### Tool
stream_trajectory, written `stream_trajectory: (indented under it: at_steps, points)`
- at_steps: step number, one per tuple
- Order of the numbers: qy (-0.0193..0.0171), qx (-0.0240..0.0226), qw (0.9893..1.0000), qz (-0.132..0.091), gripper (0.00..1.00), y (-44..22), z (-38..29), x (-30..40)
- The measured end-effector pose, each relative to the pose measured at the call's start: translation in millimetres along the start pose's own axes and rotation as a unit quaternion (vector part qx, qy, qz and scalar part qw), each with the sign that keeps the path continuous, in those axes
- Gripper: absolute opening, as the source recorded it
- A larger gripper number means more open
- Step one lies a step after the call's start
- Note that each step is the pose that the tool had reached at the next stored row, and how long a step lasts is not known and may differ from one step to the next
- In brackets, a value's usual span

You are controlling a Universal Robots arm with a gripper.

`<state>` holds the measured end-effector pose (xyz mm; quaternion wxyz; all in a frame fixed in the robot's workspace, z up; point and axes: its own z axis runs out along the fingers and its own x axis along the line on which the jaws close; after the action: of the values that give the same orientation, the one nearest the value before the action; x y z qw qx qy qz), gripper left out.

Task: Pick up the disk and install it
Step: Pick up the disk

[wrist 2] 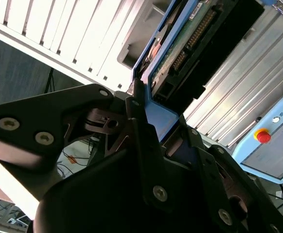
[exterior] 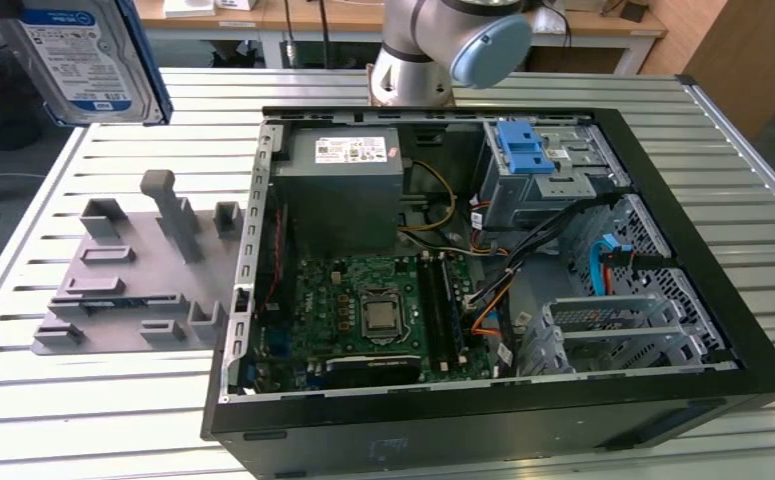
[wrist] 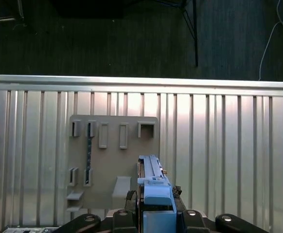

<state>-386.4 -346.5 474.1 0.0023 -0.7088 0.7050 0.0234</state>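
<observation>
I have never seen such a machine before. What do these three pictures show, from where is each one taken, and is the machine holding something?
The machine is a robot arm that works at a slatted metal table. The exterior view comes from a camera that is not on the arm. It looks down on an open computer case lying on the table. Beside the case, on the exterior view's left, lies a grey holder plate.

The two wrist views come from cameras that ride on the arm, close to its gripper. The gripper is shut on the disk, a silver hard drive in a blue frame, and holds it in the air above the table. The disk is not yet in the case. In the first wrist view you look past the disk's edge at the holder plate below it.
</observation>
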Motion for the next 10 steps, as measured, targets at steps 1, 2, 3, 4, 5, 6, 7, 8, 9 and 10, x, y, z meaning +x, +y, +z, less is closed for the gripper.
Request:
stream_trajectory:
  at_steps: [1, 2, 3, 4, 5, 6, 7, 8, 9, 10]
  points:
    - [-0.0001, 0.0001, 1.0000, 0.000, 0.36, -0.2, 0.0, 1.0]
    - [0.0000, 0.0001, 1.0000, 0.000, 0.36, -0.5, -0.1, 2.4]
    - [0.0000, 0.0001, 1.0000, 0.000, 0.36, -0.6, -0.1, 4.0]
    - [-0.0001, 0.0001, 1.0000, 0.000, 0.36, -0.8, -0.2, 5.9]
    - [0.0000, 0.0001, 1.0000, 0.000, 0.36, -1.0, -0.3, 8.1]
    - [-0.0001, 0.0001, 1.0000, 0.000, 0.36, -1.2, -0.3, 10.0]
    - [0.0000, 0.0000, 1.0000, 0.000, 0.36, -1.6, -0.4, 11.8]
    - [0.0000, 0.0000, 1.0000, 0.000, 0.36, -2.4, -0.6, 13.6]
    - [-0.0001, -0.0001, 1.0000, 0.000, 0.36, -3.8, -0.6, 14.7]
    - [-0.0001, -0.0003, 1.0000, 0.000, 0.36, -5.7, -0.7, 15.6]
